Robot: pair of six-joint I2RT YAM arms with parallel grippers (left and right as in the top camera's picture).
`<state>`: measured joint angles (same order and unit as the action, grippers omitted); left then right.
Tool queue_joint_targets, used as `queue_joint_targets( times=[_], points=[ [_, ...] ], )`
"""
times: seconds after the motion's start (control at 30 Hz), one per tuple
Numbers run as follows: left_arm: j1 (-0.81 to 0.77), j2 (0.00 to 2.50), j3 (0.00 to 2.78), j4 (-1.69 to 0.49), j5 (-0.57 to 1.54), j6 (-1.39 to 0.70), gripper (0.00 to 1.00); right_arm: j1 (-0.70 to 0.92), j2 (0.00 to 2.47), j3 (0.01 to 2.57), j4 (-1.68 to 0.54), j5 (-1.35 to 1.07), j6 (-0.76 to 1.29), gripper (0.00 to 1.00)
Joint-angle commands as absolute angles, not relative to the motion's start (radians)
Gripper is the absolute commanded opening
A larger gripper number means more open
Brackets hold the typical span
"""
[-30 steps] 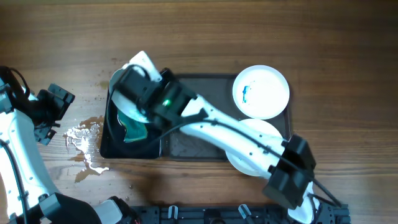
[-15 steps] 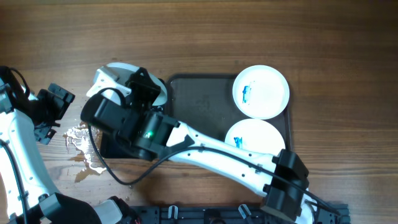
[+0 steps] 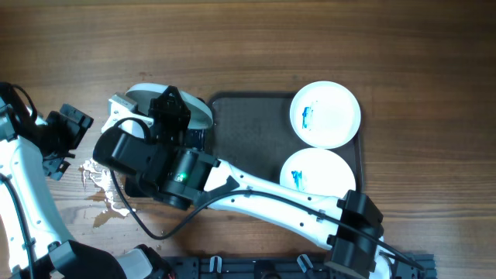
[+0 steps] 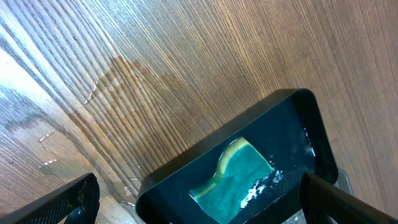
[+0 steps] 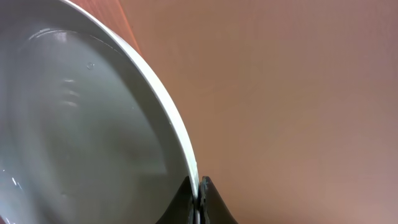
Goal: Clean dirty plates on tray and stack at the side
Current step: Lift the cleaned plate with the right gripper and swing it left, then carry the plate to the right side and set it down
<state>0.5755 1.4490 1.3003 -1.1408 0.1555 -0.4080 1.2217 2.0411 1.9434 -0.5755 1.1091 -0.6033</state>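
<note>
My right gripper (image 3: 168,107) is shut on the rim of a wet white plate (image 3: 197,114) and holds it tilted above the back end of the black basin and the table behind it. In the right wrist view the fingertips (image 5: 198,194) pinch the plate's rim (image 5: 81,124). Two more white plates with blue smears lie on the tray's right end, one at the back (image 3: 325,114) and one at the front (image 3: 316,172). My left gripper (image 3: 66,133) is open and empty at the far left; its fingers (image 4: 205,205) frame the basin.
A glossy black basin (image 4: 292,118) holding a green sponge (image 4: 239,174) and water sits left of the tray, mostly under my right arm in the overhead view. Spilled water (image 3: 105,178) lies on the wooden table left of the basin.
My right arm has lifted the plate out of the basin and swung it left and towards the back. The left arm has not moved.
</note>
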Motion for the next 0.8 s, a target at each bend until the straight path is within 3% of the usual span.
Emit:
queue_joint_targets(
  times=[0.0, 0.1, 0.17, 0.27, 0.37, 0.53, 0.77],
  points=[
    [0.581, 1.436, 1.32, -1.141, 0.168, -0.4, 1.0, 1.225, 2.038, 1.969, -0.569, 1.145, -0.576, 0.04],
    [0.581, 1.436, 1.32, -1.141, 0.168, -0.4, 1.0, 1.225, 2.038, 1.969, -0.569, 1.145, -0.572, 0.04],
    [0.581, 1.436, 1.32, -1.141, 0.168, -0.4, 1.0, 1.222, 2.038, 1.969, -0.634, 1.103, -0.461, 0.04],
    [0.581, 1.436, 1.32, -1.145, 0.168, -0.4, 1.0, 1.138, 2.038, 1.968, -0.911, 0.559, 0.066, 0.04],
    [0.58, 1.436, 1.319, -1.145, 0.207, -0.4, 1.0, 1.004, 2.036, 1.968, -0.966, 0.287, 0.386, 0.04],
    [0.537, 1.446, 1.307, -1.144, 0.213, -0.399, 1.0, 0.708, 1.969, 1.968, -1.049, 0.06, 0.474, 0.04],
    [0.251, 1.569, 1.288, -1.121, 0.213, -0.396, 1.0, 0.034, 1.916, 1.933, -1.216, -0.154, 0.356, 0.04]
  ],
)
